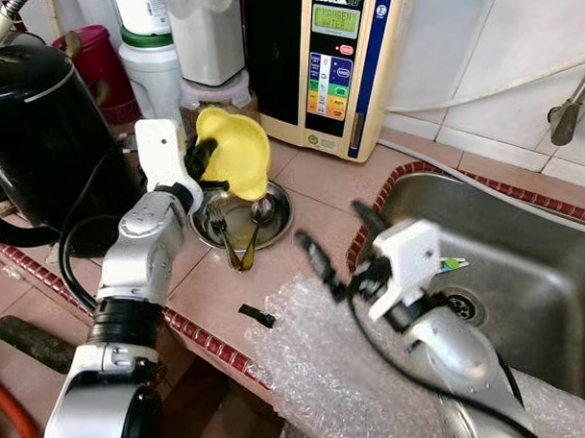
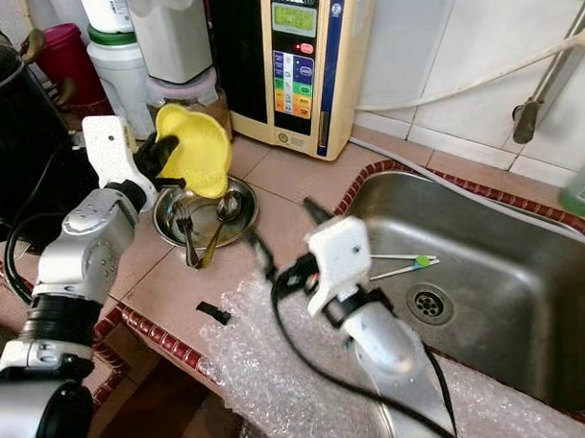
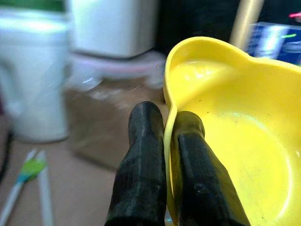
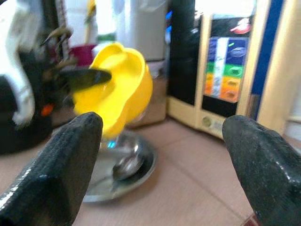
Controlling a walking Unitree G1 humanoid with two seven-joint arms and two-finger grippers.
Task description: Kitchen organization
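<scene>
- Left tool (image 1: 200, 158) clenched on the rim of the yellow bowl (image 1: 235, 152): thin glossy plastic, tilted, held above the steel dish (image 1: 273, 218).
- Right tool (image 1: 332, 245) released, fingers spread wide, over the bench (image 1: 322, 186) beside the sink (image 1: 521, 275).
- Risk: edge-only pinch on slick plastic, so the bowl could pivot or slip onto the dish beneath.
- Bubble wrap (image 1: 335, 374) under the right arm could snag.
- Spoon (image 1: 260, 216) and fork (image 1: 218, 219) in the dish: small, shiny metal.

White tiled wall (image 1: 529, 54) at upper right; tan tiled counter (image 1: 323, 182) with red-tile edging; steel sink (image 1: 522, 265) at right.
</scene>
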